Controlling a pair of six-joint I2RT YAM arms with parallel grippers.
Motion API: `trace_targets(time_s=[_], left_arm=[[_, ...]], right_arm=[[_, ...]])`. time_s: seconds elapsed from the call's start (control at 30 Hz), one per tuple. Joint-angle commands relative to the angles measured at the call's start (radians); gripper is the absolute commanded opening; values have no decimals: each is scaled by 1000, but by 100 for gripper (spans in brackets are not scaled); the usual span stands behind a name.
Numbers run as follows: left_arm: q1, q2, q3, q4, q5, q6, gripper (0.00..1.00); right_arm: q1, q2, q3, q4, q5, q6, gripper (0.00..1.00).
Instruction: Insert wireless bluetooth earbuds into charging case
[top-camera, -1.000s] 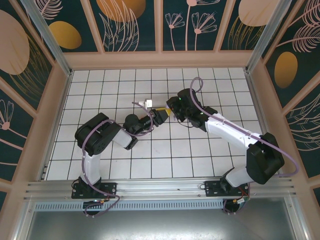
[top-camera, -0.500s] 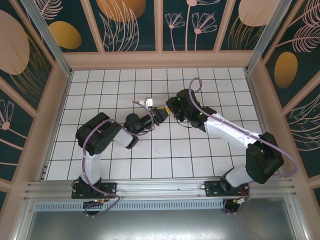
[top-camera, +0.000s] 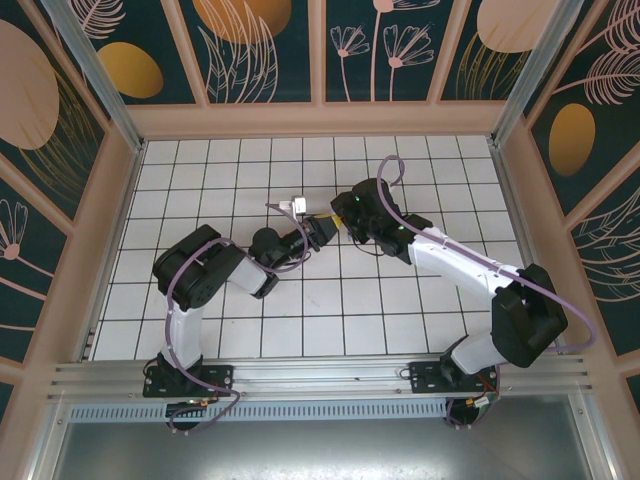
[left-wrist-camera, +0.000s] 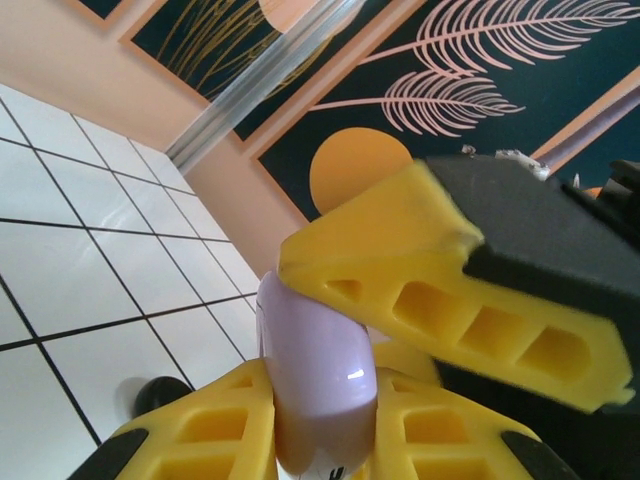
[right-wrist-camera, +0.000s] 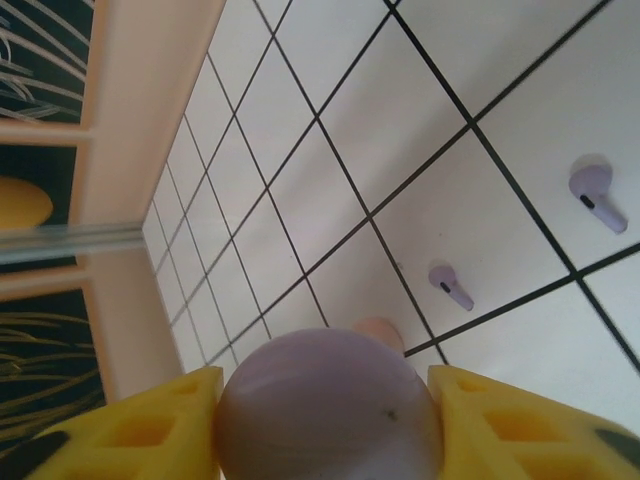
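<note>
Right wrist shows two lilac earbuds (right-wrist-camera: 598, 197) (right-wrist-camera: 450, 287), one lilac case (right-wrist-camera: 325, 405).

The lilac case (left-wrist-camera: 318, 385) is cut off by the bottom edge in both wrist views. A pink thing (right-wrist-camera: 380, 332) lies mostly hidden behind it. The yellow finger (left-wrist-camera: 450, 290) above is blurred.

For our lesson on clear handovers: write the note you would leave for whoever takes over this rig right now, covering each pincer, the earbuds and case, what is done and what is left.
Left pincer: shut on the lilac case, held above the tiled floor.
Right pincer: fingers flank the same case; whether it grips is unclear.
Lilac earbuds: both loose on the tiles, apart from each other, beyond the case.
Done: case picked up.
Left: seat both lilac earbuds in the case. I cannot tell if its lid is open.
</note>
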Motion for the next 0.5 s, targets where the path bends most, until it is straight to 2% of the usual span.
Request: trace_targets(time_s=[0.0,0.13,0.23,0.37,0.47], left_arm=[[2,9,4,234,-29,-27,0],[2,-23,-19,207,-34,-11,0],[5,-64,-28,145,-2,11,0],[25,-125,-27,31,87,45,0],[51,-172,-20,-55,169,82,0]], right_arm=[[-1,-41,57,33,2,-17,69],[-31,-105,75,-3,17,-64,77],[-47,-185,50,-42,43,-108,78],[-108,-291,-30,-53,14,-199,78],[-174,-351,-107,-9,-57,-303,78]])
